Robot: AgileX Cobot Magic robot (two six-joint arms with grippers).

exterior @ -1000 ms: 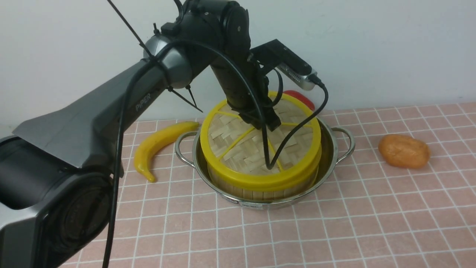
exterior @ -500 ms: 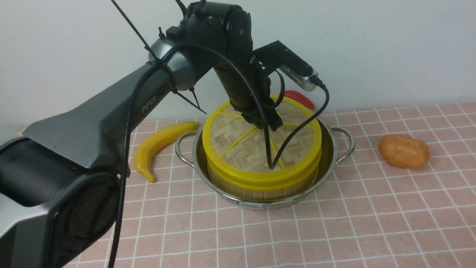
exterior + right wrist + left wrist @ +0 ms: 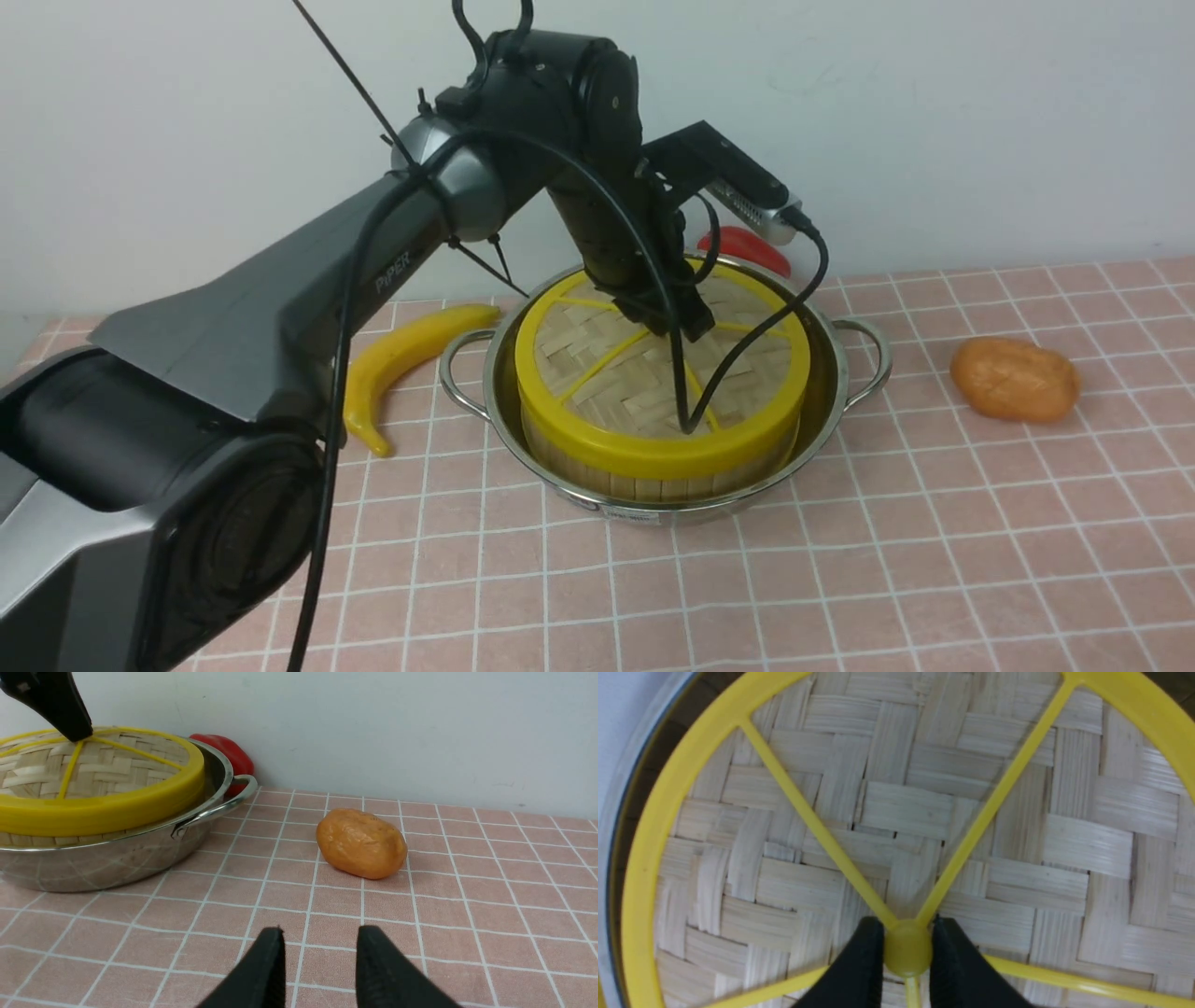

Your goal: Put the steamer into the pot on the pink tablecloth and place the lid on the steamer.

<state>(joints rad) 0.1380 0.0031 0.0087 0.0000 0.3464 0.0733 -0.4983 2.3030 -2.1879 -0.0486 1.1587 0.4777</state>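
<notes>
The steel pot stands on the pink tablecloth with the steamer inside it; only the steamer's slatted side shows. The woven lid with yellow spokes lies level on top of the steamer. My left gripper reaches down from above and is shut on the lid's centre hub, one black finger on each side. In the right wrist view my right gripper hangs open low over bare cloth to the right of the pot, nothing between its fingers. It is out of the front view.
A yellow banana lies left of the pot. A red pepper sits behind it by the white wall. An orange potato-like lump rests on the cloth to the right, ahead of the right gripper.
The left arm has lowered the lid: it was tilted and higher, and now sits level and lower on the steamer. The grip on the hub is unchanged.
</notes>
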